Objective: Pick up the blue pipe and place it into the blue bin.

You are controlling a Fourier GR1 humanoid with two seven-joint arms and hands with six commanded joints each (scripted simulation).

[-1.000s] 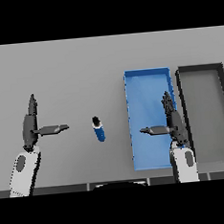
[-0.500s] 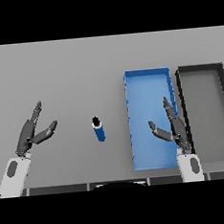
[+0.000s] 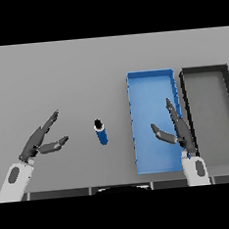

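A short blue pipe [image 3: 101, 133] with a dark end cap lies on the grey table, between my two hands. The blue bin [image 3: 151, 86] stands to its right and holds nothing. My left hand [image 3: 36, 143] hovers open to the left of the pipe, fingers straight and thumb pointing toward it, with a clear gap between them. My right hand [image 3: 179, 130] is open over the near right part of the blue bin, fingers straight and thumb spread to the left.
A dark grey bin [image 3: 206, 74] stands right beside the blue bin, at the table's right side. Grey table surface [image 3: 59, 77] stretches behind and to the left of the pipe.
Both arms have drawn back toward the near edge. The left hand has tilted and swung inward to the right. The right hand is still over the bin. The pipe has not moved.
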